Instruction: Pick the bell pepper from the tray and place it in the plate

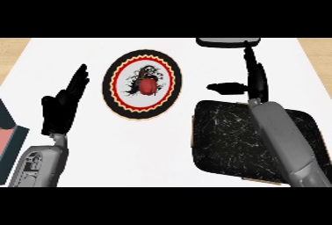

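A red bell pepper (pixel 148 87) lies in the middle of a round patterned plate (pixel 125 107) with a black, red and yellow rim. A black marbled tray (pixel 224 140) sits at the lower right, and nothing shows on its visible surface. My right hand (pixel 255 81) is stretched out above the tray's far edge, to the right of the plate, fingers straight and thumb pointing left, holding nothing. My right forearm crosses the tray. My left hand (pixel 63 105) rests open at the left, fingers up.
A dark rounded object (pixel 228 41) sits at the counter's far edge, just beyond my right hand. A pink and dark teal object (pixel 8 132) shows at the left border. The white counter (pixel 142 149) spreads between plate and tray.
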{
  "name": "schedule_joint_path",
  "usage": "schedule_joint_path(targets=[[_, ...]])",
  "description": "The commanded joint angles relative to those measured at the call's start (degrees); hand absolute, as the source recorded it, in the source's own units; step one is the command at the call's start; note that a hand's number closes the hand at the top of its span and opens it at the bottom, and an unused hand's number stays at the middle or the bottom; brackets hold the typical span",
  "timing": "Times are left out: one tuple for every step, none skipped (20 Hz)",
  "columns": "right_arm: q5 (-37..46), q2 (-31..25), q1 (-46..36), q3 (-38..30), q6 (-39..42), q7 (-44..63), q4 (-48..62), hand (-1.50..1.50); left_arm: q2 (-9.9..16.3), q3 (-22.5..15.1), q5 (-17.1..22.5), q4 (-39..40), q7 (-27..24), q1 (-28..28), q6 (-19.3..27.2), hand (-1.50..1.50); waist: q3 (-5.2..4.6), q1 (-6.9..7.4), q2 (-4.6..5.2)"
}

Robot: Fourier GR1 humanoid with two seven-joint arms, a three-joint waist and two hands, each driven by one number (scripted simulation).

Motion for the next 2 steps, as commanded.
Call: schedule_joint_path(targets=[[0.1,-1.9,0.2,-3.7,4.7,-4.2,3.9,-1.5,-1.0,0.1,-0.7,1.5,-1.0,-0.6,0.2,0.0,0.01,0.2,0.1],[0.1,-2.3,2.5,-3.5,4.3,-3.4,0.9,-1.5,-1.2,-1.4,-1.3,-3.0,-2.8,5.2,-0.2,0.0,0.0,0.22,-0.01]])
